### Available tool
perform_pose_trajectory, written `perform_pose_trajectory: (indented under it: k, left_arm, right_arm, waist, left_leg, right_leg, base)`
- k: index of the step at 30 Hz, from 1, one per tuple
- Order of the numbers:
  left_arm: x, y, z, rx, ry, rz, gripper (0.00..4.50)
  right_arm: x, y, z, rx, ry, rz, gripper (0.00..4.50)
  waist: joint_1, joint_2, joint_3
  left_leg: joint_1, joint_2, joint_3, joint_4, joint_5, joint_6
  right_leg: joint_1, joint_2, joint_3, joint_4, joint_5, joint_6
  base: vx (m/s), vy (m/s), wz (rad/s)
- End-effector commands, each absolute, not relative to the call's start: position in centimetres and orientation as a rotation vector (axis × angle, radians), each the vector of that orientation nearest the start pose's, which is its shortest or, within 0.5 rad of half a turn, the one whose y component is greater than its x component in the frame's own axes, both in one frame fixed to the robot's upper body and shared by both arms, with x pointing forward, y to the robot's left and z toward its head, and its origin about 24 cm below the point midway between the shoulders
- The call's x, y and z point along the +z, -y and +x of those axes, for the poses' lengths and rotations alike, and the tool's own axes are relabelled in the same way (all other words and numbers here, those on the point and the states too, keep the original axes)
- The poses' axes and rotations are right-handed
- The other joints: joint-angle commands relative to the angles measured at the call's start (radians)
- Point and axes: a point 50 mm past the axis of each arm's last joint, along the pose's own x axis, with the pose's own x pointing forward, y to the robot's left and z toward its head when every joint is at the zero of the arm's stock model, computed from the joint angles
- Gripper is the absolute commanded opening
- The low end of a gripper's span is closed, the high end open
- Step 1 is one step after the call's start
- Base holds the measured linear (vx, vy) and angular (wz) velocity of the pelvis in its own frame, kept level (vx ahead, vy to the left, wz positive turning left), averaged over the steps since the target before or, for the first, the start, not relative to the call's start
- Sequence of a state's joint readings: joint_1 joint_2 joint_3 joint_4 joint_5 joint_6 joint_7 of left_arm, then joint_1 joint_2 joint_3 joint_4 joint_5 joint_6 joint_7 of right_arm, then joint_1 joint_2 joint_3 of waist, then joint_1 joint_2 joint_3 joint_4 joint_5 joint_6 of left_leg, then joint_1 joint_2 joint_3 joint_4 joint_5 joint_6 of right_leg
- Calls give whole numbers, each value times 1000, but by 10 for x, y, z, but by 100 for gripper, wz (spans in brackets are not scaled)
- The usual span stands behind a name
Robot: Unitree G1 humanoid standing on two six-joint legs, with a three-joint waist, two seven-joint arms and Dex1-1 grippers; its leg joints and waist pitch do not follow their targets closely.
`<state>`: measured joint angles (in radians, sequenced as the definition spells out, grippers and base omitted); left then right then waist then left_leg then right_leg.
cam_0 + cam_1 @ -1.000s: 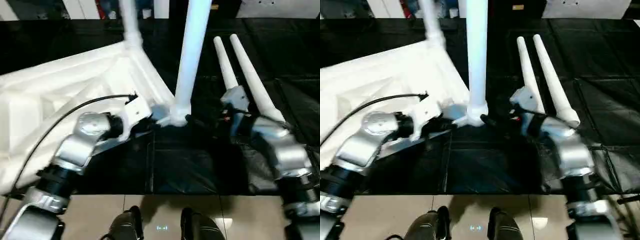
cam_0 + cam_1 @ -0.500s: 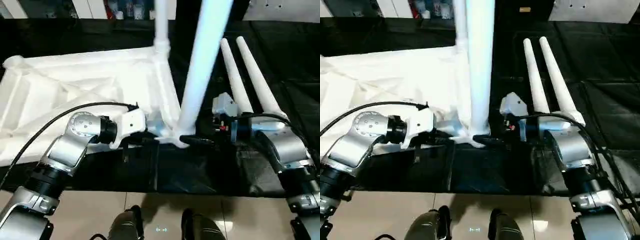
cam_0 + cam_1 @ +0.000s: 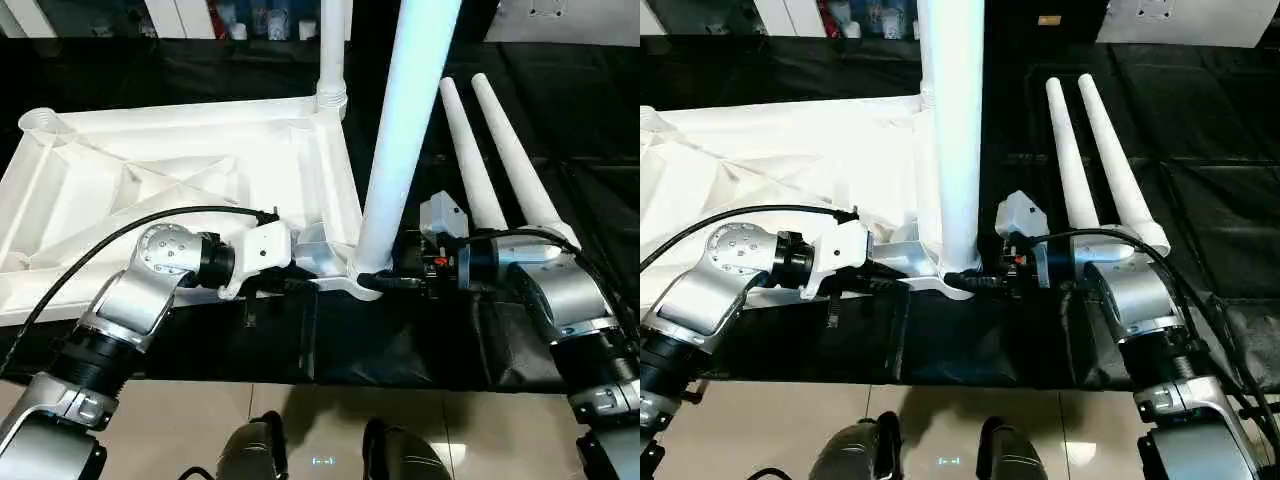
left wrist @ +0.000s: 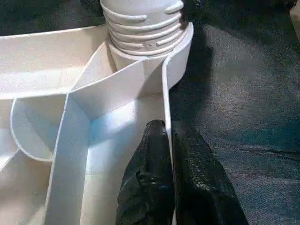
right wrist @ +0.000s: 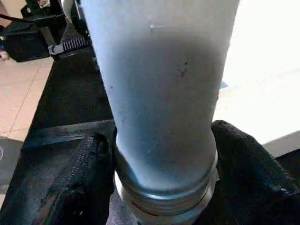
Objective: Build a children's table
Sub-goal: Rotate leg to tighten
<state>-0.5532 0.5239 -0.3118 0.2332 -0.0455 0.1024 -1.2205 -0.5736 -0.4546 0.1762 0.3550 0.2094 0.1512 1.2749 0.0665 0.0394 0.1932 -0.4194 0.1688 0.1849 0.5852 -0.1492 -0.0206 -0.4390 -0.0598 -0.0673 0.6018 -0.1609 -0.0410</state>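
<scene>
The white table top (image 3: 150, 170) lies upside down on a black mat, ribbed underside up. One leg (image 3: 333, 40) stands in the far right corner socket. Another leg (image 3: 405, 130) stands in the near right socket, where its threaded base (image 4: 143, 28) sits in the collar. Two loose legs (image 3: 468, 150) (image 3: 522, 170) lie side by side on the mat to the right. My left gripper (image 4: 164, 129) is shut on the top's thin rim wall just beside that near socket. My right gripper (image 5: 163, 136) is shut on the near leg's base, one black finger (image 5: 89, 178) on each side.
The black mat (image 3: 400, 340) ends at a tiled floor (image 3: 500, 420) in front, where my feet (image 3: 255, 455) show. A black cable (image 3: 110, 240) loops over my left forearm. Shelving and white furniture (image 3: 180, 15) stand along the back edge.
The camera has tilted, so the whole scene shifted. The table top now lies flatter and squarer on the mat. My right gripper has closed in on the near leg's base.
</scene>
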Motion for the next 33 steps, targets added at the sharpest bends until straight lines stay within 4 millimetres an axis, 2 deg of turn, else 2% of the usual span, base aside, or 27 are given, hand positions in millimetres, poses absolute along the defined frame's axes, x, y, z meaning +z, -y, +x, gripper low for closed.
perform_pose_trajectory:
  k: [1, 5, 8, 10, 12, 13, 15, 16, 17, 18, 20, 22, 23, 24, 27, 30, 33]
  left_arm:
    - [110, -129, 301, -1469, -192, 634, 0]
    - [110, -129, 304, -1411, -199, 611, 0]
    - [113, -123, 314, -1284, -188, 547, 0]
    - [115, -116, 320, -1205, -184, 505, 0]
    - [117, -111, 324, -1152, -177, 477, 0]
    - [119, -106, 327, -1110, -175, 452, 0]
    - [122, -93, 334, -1011, -175, 379, 0]
    - [125, -78, 341, -903, -179, 314, 0]
    - [126, -74, 344, -859, -180, 291, 0]
    - [127, -70, 345, -836, -179, 275, 0]
    - [131, -63, 348, -784, -166, 246, 0]
    - [135, -56, 350, -741, -149, 220, 0]
    - [138, -51, 352, -711, -133, 206, 0]
    - [141, -48, 352, -695, -122, 199, 0]
    - [143, -43, 348, -732, -118, 228, 0]
    - [142, -43, 347, -737, -126, 234, 0]
    - [140, -45, 344, -751, -131, 239, 0]
  right_arm:
    - [109, 146, 314, 1383, -179, -293, 276]
    - [101, 140, 308, 1370, -190, -258, 273]
    - [90, 129, 307, 1268, -194, -203, 272]
    - [83, 121, 309, 1190, -197, -182, 272]
    - [79, 115, 311, 1133, -200, -159, 272]
    - [78, 110, 313, 1086, -195, -132, 272]
    - [74, 95, 320, 964, -189, -57, 272]
    - [73, 79, 327, 818, -190, 17, 272]
    - [72, 75, 330, 769, -194, 39, 272]
    - [72, 72, 332, 733, -201, 50, 272]
    - [73, 68, 335, 673, -206, 65, 272]
    - [73, 64, 338, 613, -210, 102, 271]
    - [74, 61, 340, 579, -210, 119, 271]
    - [75, 59, 341, 552, -212, 132, 271]
    - [74, 56, 340, 519, -227, 147, 271]
    - [73, 55, 340, 501, -229, 146, 271]
    - [72, 58, 340, 487, -226, 146, 271]
  waist:
    - [-1, -9, -103]
    - [0, -10, -103]
    - [-1, -9, -99]
    - [-5, -10, -94]
    - [-11, -11, -84]
    - [-12, -12, -85]
    - [-19, -12, -83]
    - [-23, -11, -82]
    - [-28, -7, -81]
    - [-32, -14, -82]
    - [-33, -13, -82]
    - [-32, -9, -85]
    - [-32, -13, -87]
    - [-30, -9, -89]
    - [-28, -9, -94]
    - [-27, -9, -94]
    - [-26, -8, -90]
  left_leg:
    - [35, 66, -23, -54, -107, 141]
    - [35, 65, -23, -54, -109, 136]
    - [35, 65, -25, -57, -120, 126]
    - [36, 64, -25, -59, -147, 105]
    - [39, 60, -27, -64, -207, 69]
    - [40, 58, -29, -64, -217, 62]
    - [40, 58, -31, -68, -229, 45]
    - [41, 58, -29, -67, -234, 43]
    - [42, 58, -33, -67, -241, 28]
    - [41, 51, -35, -68, -250, 18]
    - [39, 51, -33, -70, -246, 36]
    - [42, 50, -29, -69, -230, 49]
    - [39, 48, -28, -69, -213, 58]
    - [38, 49, -27, -67, -192, 67]
    - [35, 48, -25, -66, -147, 100]
    - [34, 48, -24, -65, -131, 121]
    - [33, 49, -24, -67, -148, 115]
  right_leg:
    - [70, -91, 57, -55, -137, -270]
    - [69, -90, 58, -55, -144, -266]
    - [67, -91, 58, -59, -166, -264]
    - [65, -92, 59, -64, -218, -252]
    - [61, -95, 58, -81, -344, -219]
    - [64, -96, 57, -83, -370, -208]
    - [60, -95, 57, -85, -399, -186]
    - [56, -95, 58, -88, -402, -189]
    - [54, -96, 58, -89, -414, -192]
    - [59, -95, 52, -92, -439, -178]
    - [60, -97, 55, -97, -426, -159]
    - [57, -93, 56, -97, -382, -166]
    - [61, -92, 56, -94, -347, -171]
    - [62, -91, 57, -89, -310, -177]
    - [66, -90, 56, -82, -212, -196]
    - [68, -90, 55, -80, -189, -207]
    - [68, -91, 53, -84, -222, -201]
  base:
    - [0, 0, 0]
    - [0, 0, 0]
    - [0, 0, 0]
    - [0, 0, 0]
    - [0, 0, 0]
    - [0, 0, 0]
    - [0, 0, 0]
    - [0, 0, 0]
    - [0, 0, 0]
    - [0, 0, 0]
    - [0, 0, 0]
    - [0, 0, 0]
    - [0, 0, 0]
    - [0, 0, 0]
    - [0, 0, 0]
    - [0, 0, 0]
    - [0, 0, 0]
